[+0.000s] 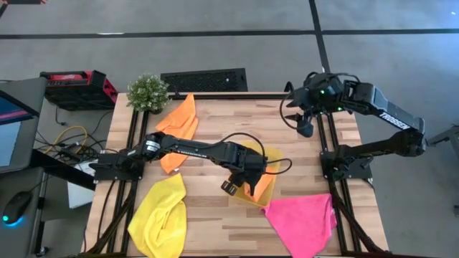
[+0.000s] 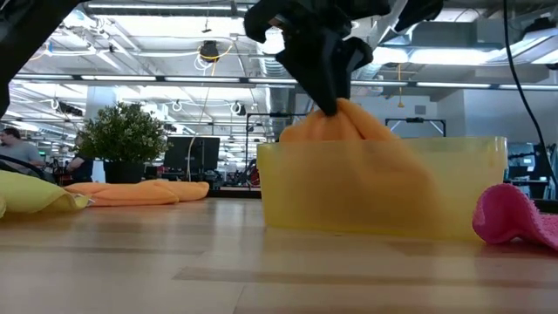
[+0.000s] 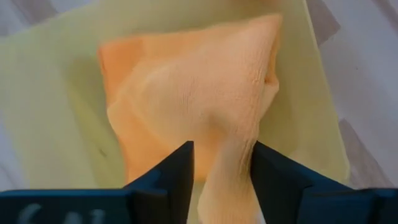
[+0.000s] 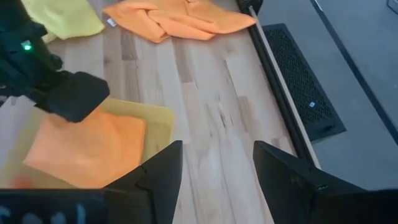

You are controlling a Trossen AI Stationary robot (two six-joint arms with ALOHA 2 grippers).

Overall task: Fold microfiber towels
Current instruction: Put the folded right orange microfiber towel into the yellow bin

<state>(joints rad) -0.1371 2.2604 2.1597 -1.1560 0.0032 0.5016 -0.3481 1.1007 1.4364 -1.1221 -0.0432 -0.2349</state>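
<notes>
- High view: the left gripper (image 1: 239, 185) hangs over the rigid translucent yellow rectangular tray (image 1: 271, 155) near the middle of the light wooden slatted table (image 1: 215, 122). A folded orange microfiber towel (image 1: 259, 188) shows in the tray under the arm. A second, loose orange microfiber towel (image 1: 179, 127) lies crumpled toward the far left part of the table, by the small potted green plant (image 1: 148, 92). The bright yellow microfiber towel (image 1: 159, 213) is bunched at the near left corner; the hot pink microfiber towel (image 1: 303, 222) lies spread at the near right edge. The right gripper (image 1: 301, 118) waits above the far right corner of the table.
- Low view: the left gripper (image 2: 327, 83) points down into the tray (image 2: 453, 187), its tip at a raised peak of the folded orange towel (image 2: 349, 122), which stands above the tray rim. The rest of that towel shows as a soft orange mass through the tray wall. The yellow towel (image 2: 30, 194) and the loose orange towel (image 2: 139, 191) lie low at the left, the pink towel (image 2: 514, 216) just beside the tray at the right.
- Left wrist view: the folded towel (image 3: 193, 106) is a roughly square, finely ribbed pad lying in the tray (image 3: 50, 93). One ridge of it rises between the two dark fingers (image 3: 180, 171); the jaws stand narrowly apart with cloth touching only the right one.
- Right wrist view: the right gripper (image 4: 217, 171) stands wide and holds nothing. Beyond it lie the folded towel (image 4: 93, 149) in the tray (image 4: 163, 118), the loose orange towel (image 4: 180, 18) and the yellow towel (image 4: 62, 15).
</notes>
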